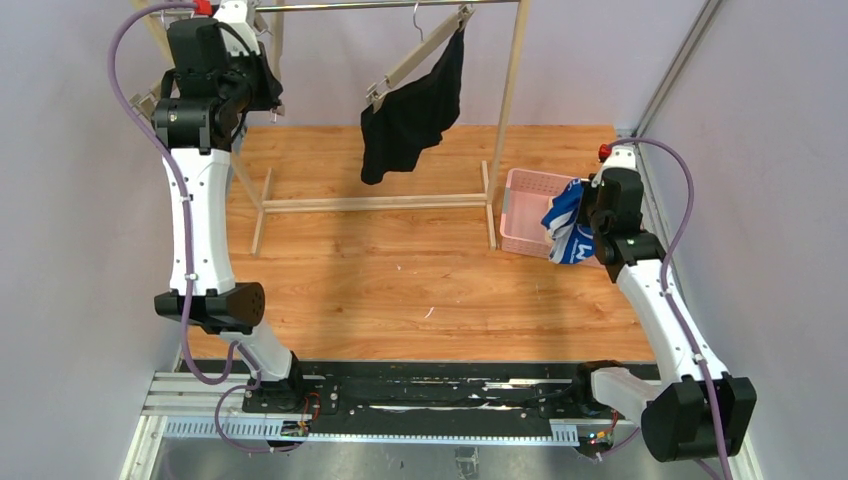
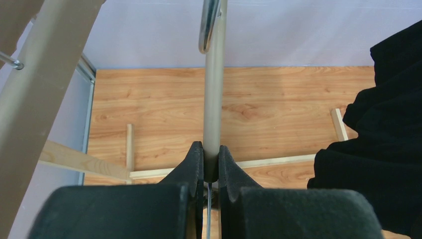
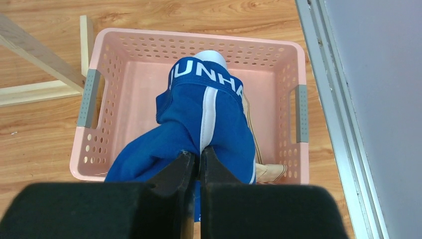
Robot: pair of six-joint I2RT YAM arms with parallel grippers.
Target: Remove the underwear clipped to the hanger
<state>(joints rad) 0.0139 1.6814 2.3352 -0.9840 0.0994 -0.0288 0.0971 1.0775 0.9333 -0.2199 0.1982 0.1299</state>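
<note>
The wooden table point(image 1: 400, 290) carries a wooden clothes rack point(image 1: 512, 100) with a grey metal rail point(image 2: 214, 99) along its top. The left gripper point(image 2: 211, 154) is raised to the left part of this rail. Its two black jaws are closed tight on a wooden hanger, one on each side, and they hold no cloth. Further right on the same rail hangs a wooden clip hanger point(image 1: 420, 55), strongly tilted, with its left end low. The black underwear point(image 1: 415, 115) is clipped to this hanger and hangs down from it, to the right of the left jaws and not touching them. At the right edge of the table stands a pink plastic basket point(image 3: 199, 37) with holes in its walls. The right gripper point(image 3: 199, 154) is above the near rim of the basket. Its jaws are shut on the bright blue underwear point(image 3: 209, 119) with white trim, which hangs from them over the inside of the basket. Partly under the blue cloth, by the near wall of the basket, lies the cream-beige underwear point(image 3: 271, 172), apart from the jaws.
</note>
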